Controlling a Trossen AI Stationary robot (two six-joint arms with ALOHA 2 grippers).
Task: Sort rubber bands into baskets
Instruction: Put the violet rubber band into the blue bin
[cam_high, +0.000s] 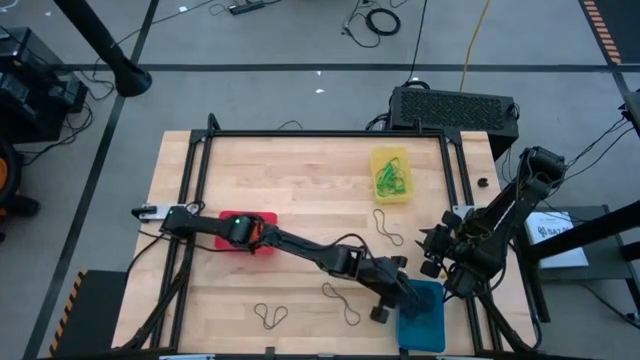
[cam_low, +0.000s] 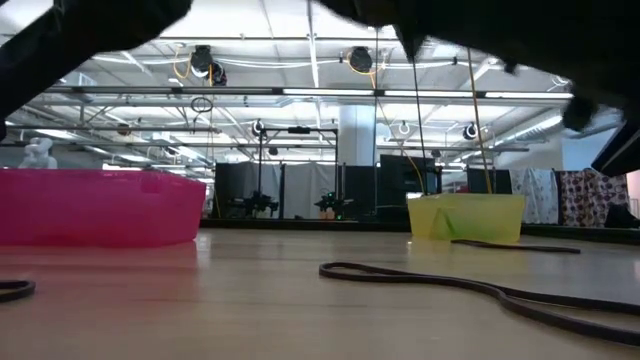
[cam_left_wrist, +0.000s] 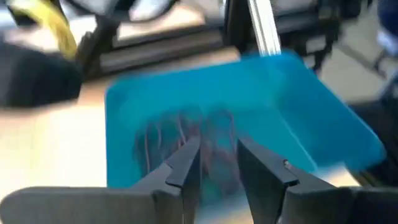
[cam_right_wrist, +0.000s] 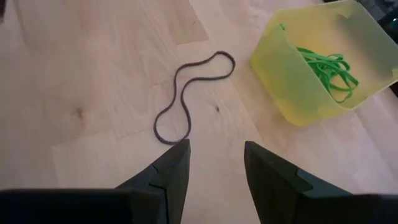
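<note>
Rubber bands, several lots: dark reddish bands (cam_left_wrist: 186, 140) lying blurred in the blue basket (cam_left_wrist: 311, 106), just ahead of the left gripper (cam_left_wrist: 217, 158), whose fingers stand slightly parted with nothing between them; one dark band (cam_right_wrist: 189, 93), a loose loop on bare wood, its near end just beyond the tip of one finger of the right gripper (cam_right_wrist: 214, 158), those fingers apart and empty; green bands (cam_right_wrist: 326, 65) heaped in the yellow basket (cam_right_wrist: 280, 74), ahead of the right fingers and off to one side, not touching them. From above, further dark bands lie on the table (cam_high: 300, 170): one (cam_high: 270, 315) near the front edge, another (cam_high: 340, 300) beside the left forearm. Red basket (cam_high: 232, 222) sits partly under the left arm, well behind its fingers. Low view: a dark band (cam_low: 450, 285) across the wood in the foreground. Writing: a white label beside the right arm's base, not legible.
</note>
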